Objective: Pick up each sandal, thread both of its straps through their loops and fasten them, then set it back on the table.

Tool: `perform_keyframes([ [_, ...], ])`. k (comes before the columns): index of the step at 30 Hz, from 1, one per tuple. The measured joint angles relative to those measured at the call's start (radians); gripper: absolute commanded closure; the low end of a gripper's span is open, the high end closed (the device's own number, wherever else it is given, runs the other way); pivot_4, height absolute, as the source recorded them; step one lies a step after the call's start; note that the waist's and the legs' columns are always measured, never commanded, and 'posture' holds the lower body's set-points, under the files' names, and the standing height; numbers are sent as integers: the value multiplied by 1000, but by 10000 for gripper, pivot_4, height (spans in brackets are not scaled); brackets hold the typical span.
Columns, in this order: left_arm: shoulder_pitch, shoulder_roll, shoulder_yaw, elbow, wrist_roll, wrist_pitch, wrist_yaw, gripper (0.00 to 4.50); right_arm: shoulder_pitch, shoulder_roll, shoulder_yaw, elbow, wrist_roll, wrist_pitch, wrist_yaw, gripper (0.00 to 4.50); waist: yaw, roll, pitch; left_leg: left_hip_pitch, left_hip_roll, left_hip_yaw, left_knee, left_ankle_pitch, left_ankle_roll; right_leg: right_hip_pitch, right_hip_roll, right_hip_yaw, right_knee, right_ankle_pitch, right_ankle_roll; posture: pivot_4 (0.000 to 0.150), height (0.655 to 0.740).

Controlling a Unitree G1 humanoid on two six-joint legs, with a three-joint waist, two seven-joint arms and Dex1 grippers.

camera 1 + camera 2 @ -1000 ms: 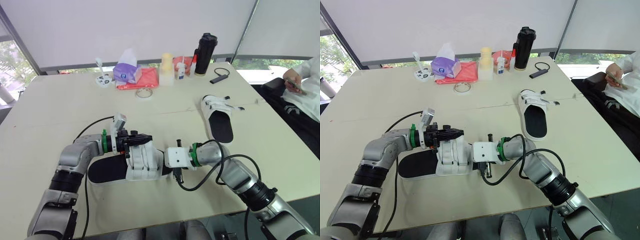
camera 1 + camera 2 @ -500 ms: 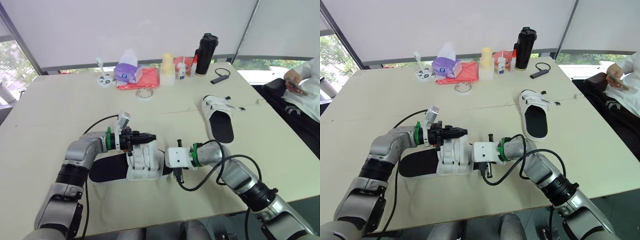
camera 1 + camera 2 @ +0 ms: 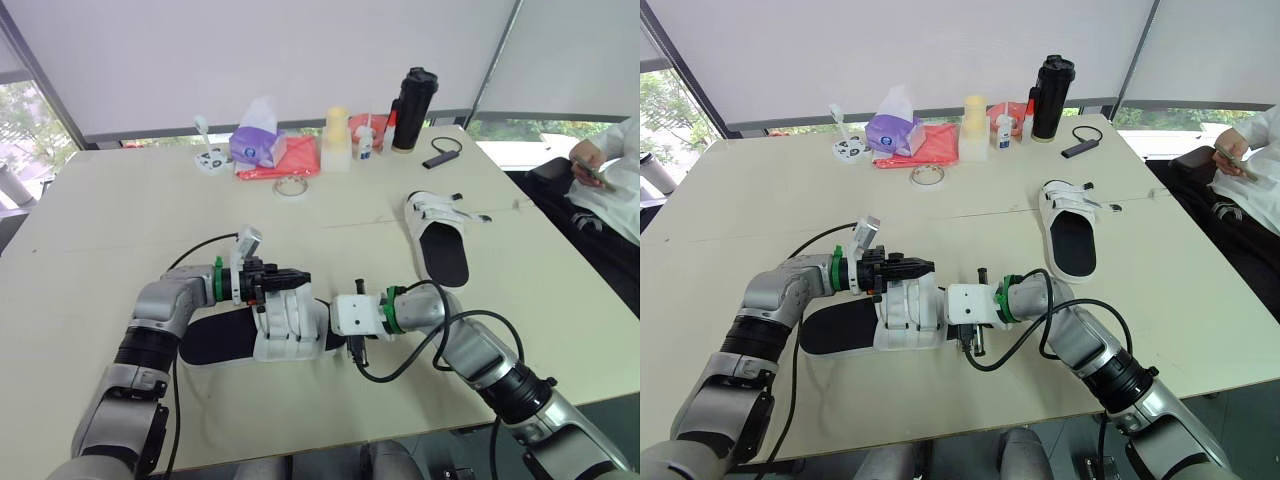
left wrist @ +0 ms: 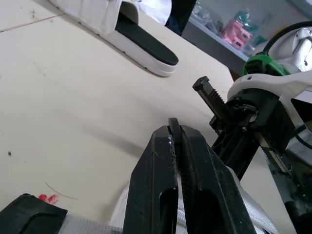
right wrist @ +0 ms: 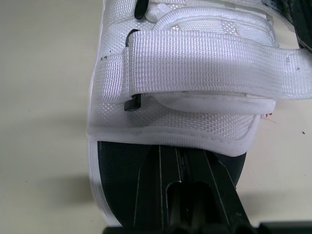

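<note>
Left eye view: the near sandal (image 3: 285,325) lies flat on the table (image 3: 120,220), our left gripper (image 3: 297,276) over its straps; the far sandal (image 3: 440,240) sits well apart, straps splayed (that one looks untouched). Left wrist view: fingers (image 4: 156,185) clenched, white webbing just beneath; whether they pinch it we cannot tell. Right wrist view: our right gripper (image 5: 181,156) is clenched at the toe end, front strap (image 5: 204,68) lying still unfastened across the upper, so we judge about half is left

The person (image 3: 612,185) beside the counter (image 3: 120,220) is cut off by the edge; the left end effector (image 3: 298,275) hides part of the near sandal's (image 3: 285,330) straps; the small bottle's (image 3: 367,139) label is unreadable
</note>
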Motion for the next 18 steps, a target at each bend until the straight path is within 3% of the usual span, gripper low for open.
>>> perform_keyframes([
  [11,0,17,3,0,-15,67,19,44154,-1,0,2,0,0,0,-1,45000,0,0,0,0,0,0,0,0,0,0,0,0,1,0,0,1500,7400],
  [18,-13,102,-83,-60,38,77,22,44154,-3,1,9,0,0,0,-7,45000,-11,0,0,1,0,0,0,0,0,0,0,0,1,0,0,1500,7400],
])
